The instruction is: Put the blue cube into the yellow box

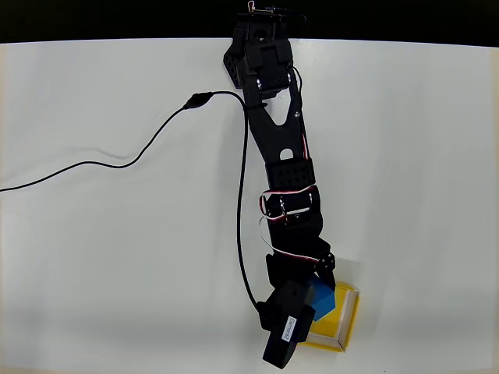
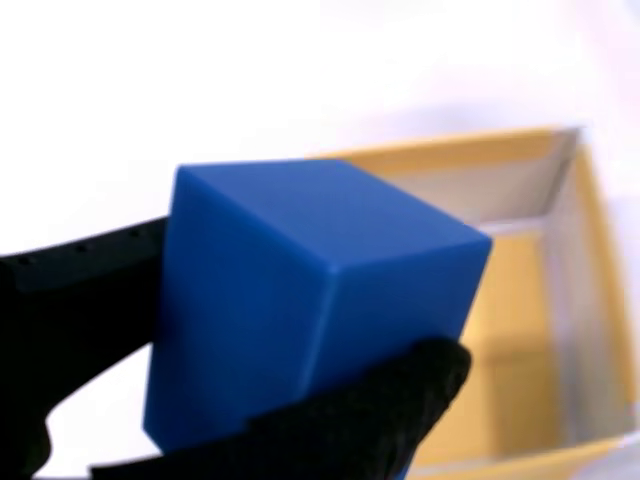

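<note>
Blue cube (image 2: 310,300) sat clenched in gripper (image 2: 250,400) jaws, above near-left edge of yellow box (image 2: 520,300) in wrist view; rec. shifting further over box centre, lowering before release, imo.

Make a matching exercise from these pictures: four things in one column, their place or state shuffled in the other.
1. blue cube
2. yellow box
3. gripper
4. black cable

A. lies loose across the white table
B. sits open-topped near the table's lower edge in the overhead view
C. held between two black fingers
D. shut on a block

Pairs: 1-C, 2-B, 3-D, 4-A
</note>
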Tool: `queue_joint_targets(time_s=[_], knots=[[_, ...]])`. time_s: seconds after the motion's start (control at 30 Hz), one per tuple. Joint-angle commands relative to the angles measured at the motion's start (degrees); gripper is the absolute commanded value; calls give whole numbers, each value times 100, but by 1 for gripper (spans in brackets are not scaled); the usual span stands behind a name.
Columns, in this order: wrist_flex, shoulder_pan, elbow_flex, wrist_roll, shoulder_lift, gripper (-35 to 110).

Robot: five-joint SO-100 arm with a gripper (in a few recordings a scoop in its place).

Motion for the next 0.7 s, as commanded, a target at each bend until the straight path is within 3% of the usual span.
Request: queue_joint_targets(time_s=[0.0,0.67], knots=[[-466,26,-1204,62,-35,13],[-1652,-26,-1995,861,-2101,14]])
